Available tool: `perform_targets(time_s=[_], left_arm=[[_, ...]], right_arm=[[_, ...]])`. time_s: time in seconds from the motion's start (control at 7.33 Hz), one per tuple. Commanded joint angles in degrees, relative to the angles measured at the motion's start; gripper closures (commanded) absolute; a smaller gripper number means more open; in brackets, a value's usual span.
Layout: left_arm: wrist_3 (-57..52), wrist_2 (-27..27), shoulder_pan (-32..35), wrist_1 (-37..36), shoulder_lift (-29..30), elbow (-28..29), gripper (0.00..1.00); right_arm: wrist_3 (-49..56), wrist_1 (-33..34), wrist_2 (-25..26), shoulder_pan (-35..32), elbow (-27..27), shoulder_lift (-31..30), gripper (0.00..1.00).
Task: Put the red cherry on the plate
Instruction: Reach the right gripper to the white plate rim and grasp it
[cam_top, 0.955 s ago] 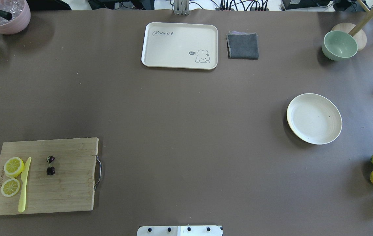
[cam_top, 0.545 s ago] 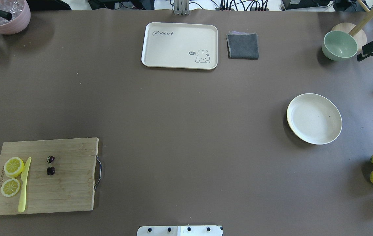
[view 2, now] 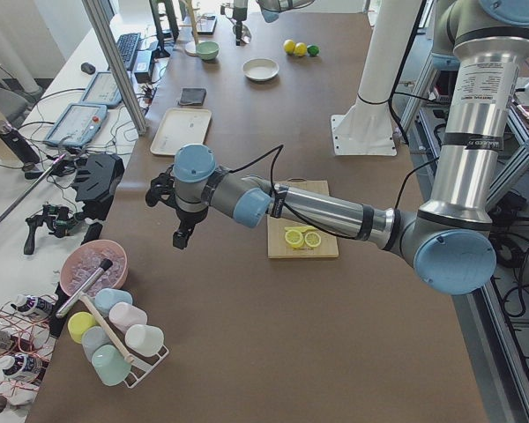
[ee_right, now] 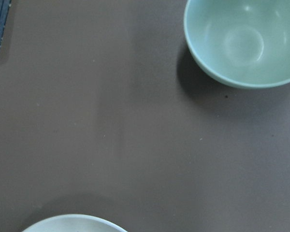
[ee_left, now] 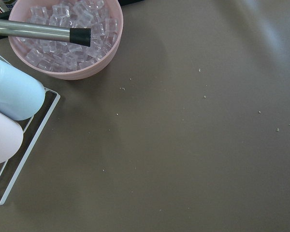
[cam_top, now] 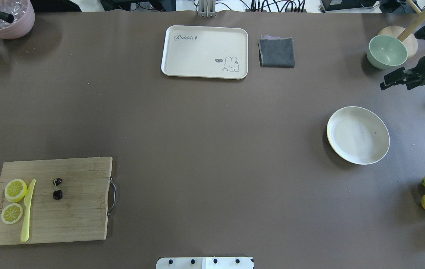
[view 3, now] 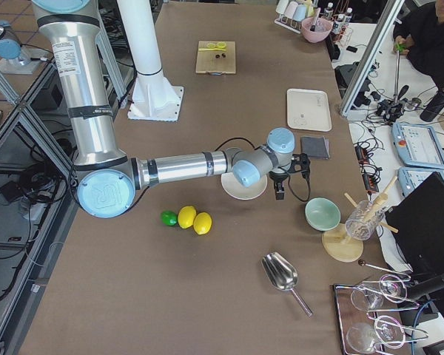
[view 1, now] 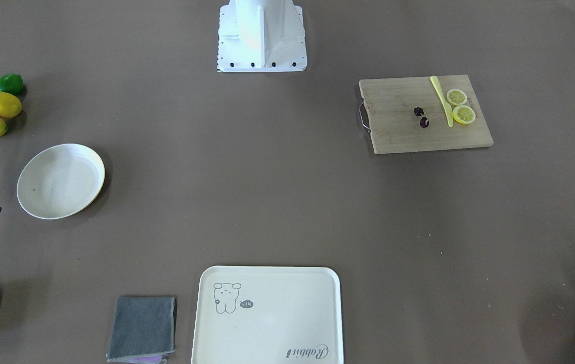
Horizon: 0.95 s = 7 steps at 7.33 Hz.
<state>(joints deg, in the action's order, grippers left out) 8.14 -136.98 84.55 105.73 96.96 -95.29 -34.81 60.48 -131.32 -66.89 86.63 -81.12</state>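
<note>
And here's the red cherry point(cam_top: 58, 194), a dark pair on one stem, sitting on the wooden cutting board point(cam_top: 74, 213) at the near left corner of the counter point(cam_top: 212, 149). Beside it on the board lie a yellow knife point(cam_top: 28, 211) and two lemon slices point(cam_top: 16, 189). The plate point(cam_top: 358, 136) is over on the right side, well apart from the board.

The right hand point(cam_top: 388, 81) hangs above bare counter between the green bowl point(cam_top: 387, 51) and the plate, touching neither. Its wrist view looks straight down on the bowl and just catches the plate's rim at the bottom edge. It is open.

The left hand point(view 2: 183, 236) shows only in the side view, up over the far left end near the pink bowl of ice point(ee_left: 65, 38). It is open too. Neither hand is near the cherry.
</note>
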Motion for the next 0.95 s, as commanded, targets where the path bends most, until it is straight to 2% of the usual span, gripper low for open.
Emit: perform_targets(time_s=[0.0,0.41,0.55,0.82], left_arm=[[1.09,0.05,-0.09,2.7,-0.63,0.98,0.02],[1.18,-0.21,-0.09,3.43,-0.72,1.87,0.02],[1.09,-0.3,-0.09,3.43,-0.89,1.87,0.02],[1.18,-0.3,0.0,3.43,-1.07,1.69,0.02]], right_arm=[[0.18,-6.84,1.76,4.91,-0.06,-3.59,0.0],[3.86,-7.66,2.65,7.39,-1.73,-4.66,0.01],[4.74,-7.66,2.65,7.48,-2.17,-4.75,0.14],[5.36,-7.66,2.65,7.48,-2.43,-5.1,0.85]])
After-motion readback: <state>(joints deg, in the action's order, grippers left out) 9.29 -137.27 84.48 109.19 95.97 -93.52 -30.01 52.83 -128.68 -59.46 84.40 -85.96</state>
